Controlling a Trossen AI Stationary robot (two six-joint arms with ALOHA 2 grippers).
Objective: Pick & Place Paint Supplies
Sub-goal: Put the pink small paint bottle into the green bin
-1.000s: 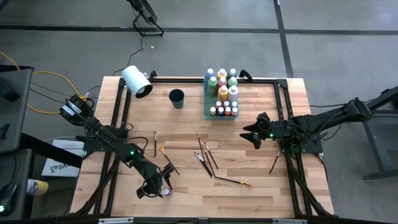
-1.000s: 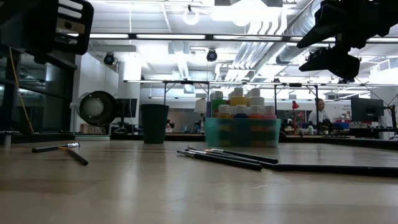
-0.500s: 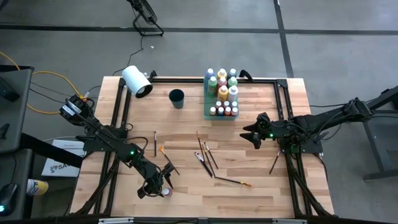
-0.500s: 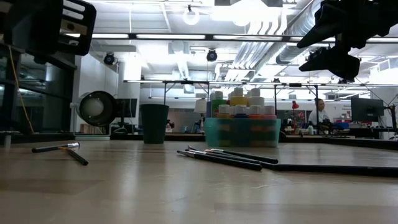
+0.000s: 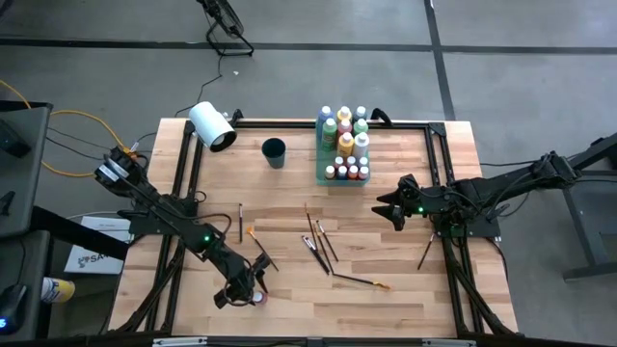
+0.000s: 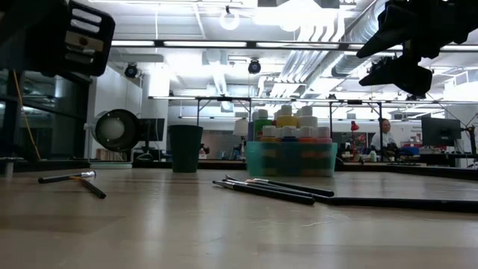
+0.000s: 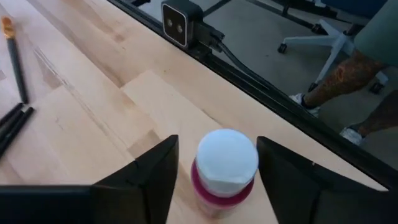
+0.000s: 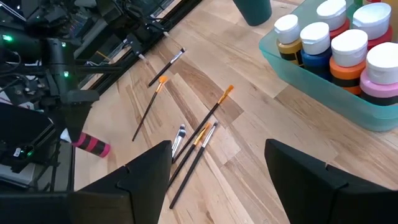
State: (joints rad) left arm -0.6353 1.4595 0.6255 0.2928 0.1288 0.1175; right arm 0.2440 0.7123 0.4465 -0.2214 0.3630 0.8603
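- The left gripper [image 7: 214, 171] is down at the near edge of the table [image 5: 289, 289], its two fingers [image 7: 146, 177] standing on either side of a pink bottle [image 7: 225, 171] with gaps showing on both sides, so the jaws are apart and not pressing it.
- The pink bottle stands upright, long axis vertical, white cap up, on the wood close to the table's front rail; in the high view it sits under the left gripper [image 5: 243, 292].
- The right gripper [image 8: 217, 168] hangs above the right half of the table with its jaws wide and nothing between them; in the high view it is at [image 5: 388, 210].
- Between the two arms lie several paintbrushes [image 5: 321, 243], flat on the wood, most running roughly front to back; a few cross or touch in a loose bunch.
- One brush [image 5: 361, 280] lies nearly crosswise, its orange tip toward the right arm.
- Another brush [image 5: 240, 221] lies alone near the left arm, pointing front to back.
- At the back, a green tray [image 5: 322, 170] holds upright bottles [image 5: 345, 143] packed close, caps up.
- A dark cup [image 5: 274, 152] stands beside the tray, and a white roll [image 5: 211, 126] lies at the back left corner.
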